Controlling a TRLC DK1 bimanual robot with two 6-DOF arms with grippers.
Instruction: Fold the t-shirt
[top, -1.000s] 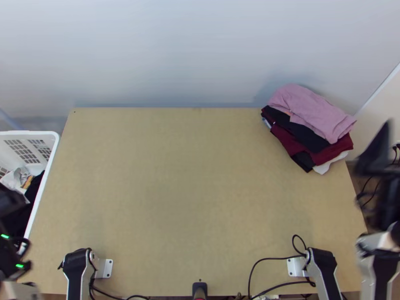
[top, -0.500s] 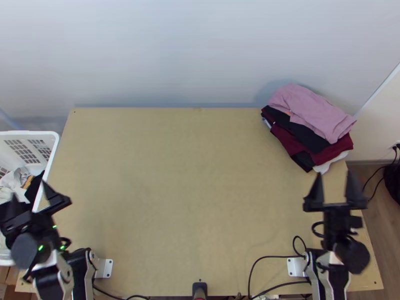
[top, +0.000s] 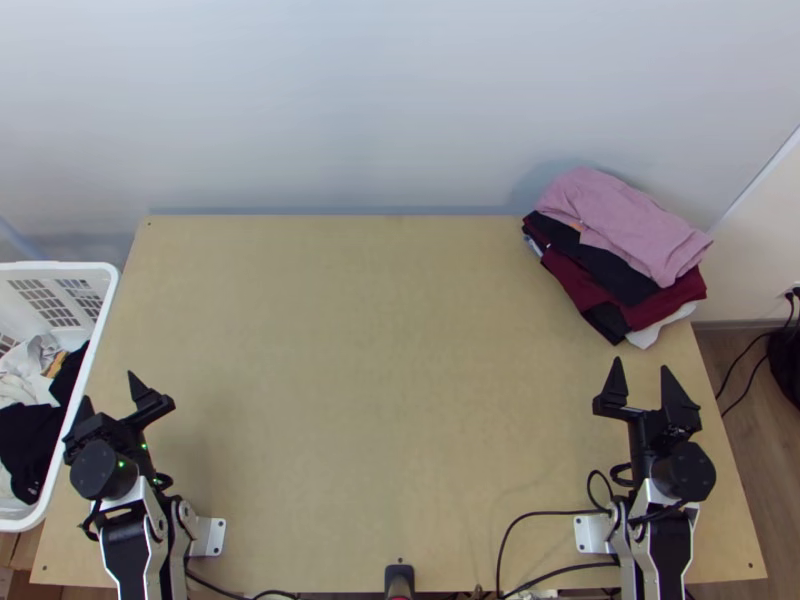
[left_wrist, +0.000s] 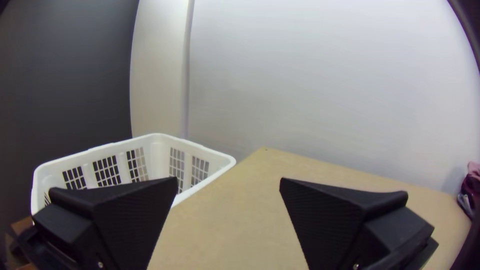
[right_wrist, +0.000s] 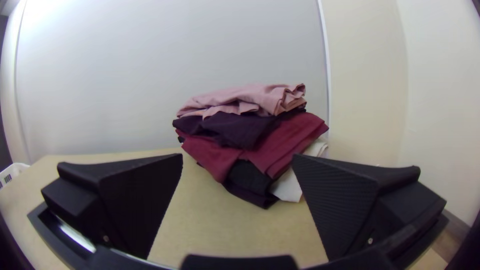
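Black and wide-fingered, the left gripper (top: 110, 388) and the right gripper (top: 642, 366) have swung inward from the outer sides of the light wooden table (top: 380, 350) to stand over its near corners. Both are spread apart with nothing between their fingers. The pile of clothes has not shifted meanwhile, so this looks like a return to a ready pose, between one shirt and the next.

Which garment is the t-shirt, I cannot say for sure. The dusty-pink folded cloth (top: 620, 220) crowns a slightly slumped stack of black, maroon and white garments (top: 590, 285) by the far right corner, ahead of the right gripper and apart from it (tidy enough to pass for finished work). More likely the next one waits among the loose black and pale clothes (top: 25, 435) in the white plastic basket (top: 60, 266), just beside the left gripper, on its outer side. Fetching one from there seems the next step.
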